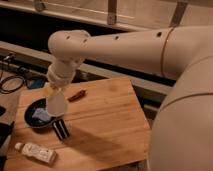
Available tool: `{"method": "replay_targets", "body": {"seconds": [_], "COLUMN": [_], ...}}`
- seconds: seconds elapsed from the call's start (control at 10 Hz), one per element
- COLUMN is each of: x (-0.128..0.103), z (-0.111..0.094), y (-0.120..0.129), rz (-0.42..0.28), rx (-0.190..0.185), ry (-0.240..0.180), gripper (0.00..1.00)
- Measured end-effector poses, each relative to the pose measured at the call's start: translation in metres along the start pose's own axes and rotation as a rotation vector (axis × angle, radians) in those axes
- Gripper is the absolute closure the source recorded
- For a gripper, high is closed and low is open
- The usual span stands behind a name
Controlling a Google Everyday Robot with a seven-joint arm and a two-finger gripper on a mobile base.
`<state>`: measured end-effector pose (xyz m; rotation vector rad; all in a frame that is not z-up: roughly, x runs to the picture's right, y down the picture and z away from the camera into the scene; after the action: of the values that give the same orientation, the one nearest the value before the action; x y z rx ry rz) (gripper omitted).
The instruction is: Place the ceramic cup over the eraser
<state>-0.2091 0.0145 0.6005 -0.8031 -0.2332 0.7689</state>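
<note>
The whitish ceramic cup (56, 103) hangs rim down from my gripper (51, 91), which is shut on it at the end of the big white arm. The cup hovers well above the wooden table (100, 125), over the edge of the black round dish (35, 114). The black striped eraser (61, 129) lies on the table below and slightly right of the cup, apart from it.
A blue piece (40, 116) lies in the black dish. A white labelled bottle (36, 152) lies at the table's front left corner. A small red-brown object (77, 94) lies behind the cup. Black cables (12, 82) sit to the left, off the table.
</note>
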Motion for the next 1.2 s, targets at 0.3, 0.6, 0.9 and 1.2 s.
{"method": "replay_targets", "body": {"seconds": [0.3, 0.6, 0.9, 1.2], "x": [0.006, 0.012, 0.026, 0.035], "z": [0.001, 0.004, 0.020, 0.030], "y": [0.003, 0.008, 0.027, 0.031], "rz": [-0.019, -0.026, -0.067, -0.078], "rx": [-0.039, -0.062, -0.080, -0.067], "ry": [0.009, 0.031, 0.055, 0.046], "gripper": [1.00, 1.00, 1.00, 1.00]}}
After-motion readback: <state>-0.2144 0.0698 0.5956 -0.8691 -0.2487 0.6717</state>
